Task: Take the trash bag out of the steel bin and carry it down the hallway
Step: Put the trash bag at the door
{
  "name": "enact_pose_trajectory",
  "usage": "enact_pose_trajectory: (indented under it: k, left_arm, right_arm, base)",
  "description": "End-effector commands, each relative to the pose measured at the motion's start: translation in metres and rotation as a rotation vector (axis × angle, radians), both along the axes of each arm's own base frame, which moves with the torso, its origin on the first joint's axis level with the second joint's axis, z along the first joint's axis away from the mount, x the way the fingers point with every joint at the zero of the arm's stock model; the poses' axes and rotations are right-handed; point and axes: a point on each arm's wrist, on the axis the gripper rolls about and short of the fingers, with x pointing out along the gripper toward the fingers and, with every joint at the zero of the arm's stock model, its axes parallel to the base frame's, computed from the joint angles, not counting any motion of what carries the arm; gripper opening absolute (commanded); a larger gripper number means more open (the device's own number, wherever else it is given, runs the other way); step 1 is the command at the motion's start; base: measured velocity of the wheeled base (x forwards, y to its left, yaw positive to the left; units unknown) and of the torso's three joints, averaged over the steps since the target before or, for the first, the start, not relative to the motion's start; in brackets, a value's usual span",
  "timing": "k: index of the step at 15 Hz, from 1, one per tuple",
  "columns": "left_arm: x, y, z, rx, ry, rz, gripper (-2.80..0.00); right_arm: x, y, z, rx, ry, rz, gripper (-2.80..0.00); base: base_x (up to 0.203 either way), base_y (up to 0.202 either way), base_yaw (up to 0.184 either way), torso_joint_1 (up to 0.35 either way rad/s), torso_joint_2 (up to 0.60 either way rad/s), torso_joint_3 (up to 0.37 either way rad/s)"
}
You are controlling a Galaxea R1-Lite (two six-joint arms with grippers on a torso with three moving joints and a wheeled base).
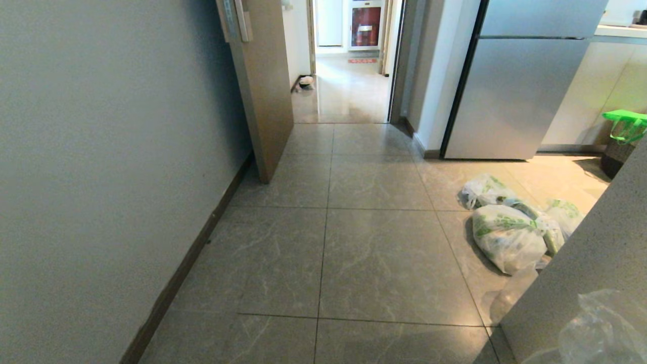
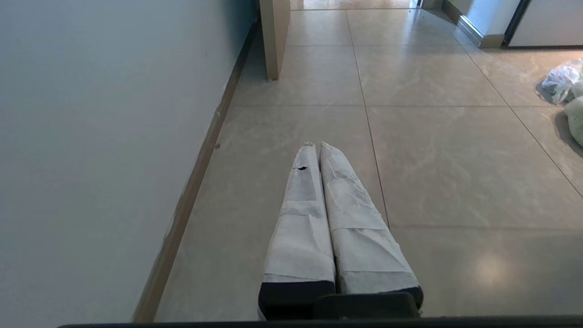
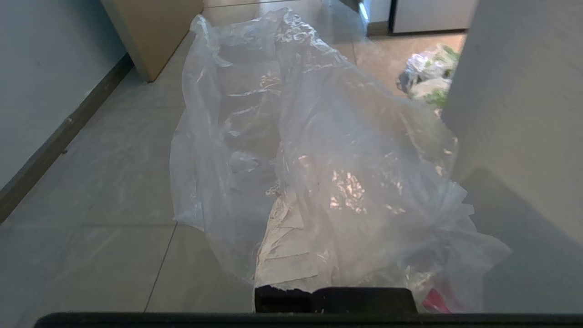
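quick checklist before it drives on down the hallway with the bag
1. Right tool shut on the trash bag: ok, plastic draped over its wrapped fingers.
2. Left tool shut and empty: ok.
3. Hallway tiles ahead free of obstacles: ok.
4. Printed bags on the floor at right, off the centre line: ok, keep left of them.
5. Open door edge at left juts into the passage: not ok, gap narrows there.
6. Bag bottom hanging off the floor: cannot tell.
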Motion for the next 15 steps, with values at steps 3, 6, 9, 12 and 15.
enact_pose_trajectory:
  k: [3, 6, 9, 12, 15]
  left_arm:
    - [0.0, 0.0, 0.0, -0.001, 0.0, 0.0, -2.8]
    - [0.0, 0.0, 0.0, -0.001, 0.0, 0.001, -2.8]
    - [0.0, 0.0, 0.0, -0.001, 0.0, 0.001, -2.8]
    - [0.0, 0.0, 0.0, -0.001, 0.0, 0.0, -2.8]
    - [0.0, 0.0, 0.0, -0.001, 0.0, 0.0, -2.8]
  right_arm:
    - [0.0001, 0.0, -0.0004, 0.0, 0.001, -0.001, -2.8]
    - [0.0001, 0.0, -0.0004, 0.0, 0.001, -0.001, -2.8]
    - [0.0001, 0.0, -0.0004, 0.0, 0.001, 0.001, -2.8]
    - [0.0001, 0.0, -0.0004, 0.0, 0.001, -0.001, -2.8]
    - [0.0001, 0.0, -0.0004, 0.0, 0.001, 0.001, -2.8]
  base:
    - [0.192, 0.0, 0.0, 0.001, 0.0, 0.003]
    - [0.192, 0.0, -0.001, 0.001, 0.0, 0.004]
    - [0.19, 0.0, -0.001, 0.002, 0.0, 0.002]
    - [0.192, 0.0, 0.003, 0.002, 0.0, 0.0]
    - [0.192, 0.0, 0.0, 0.001, 0.0, 0.004]
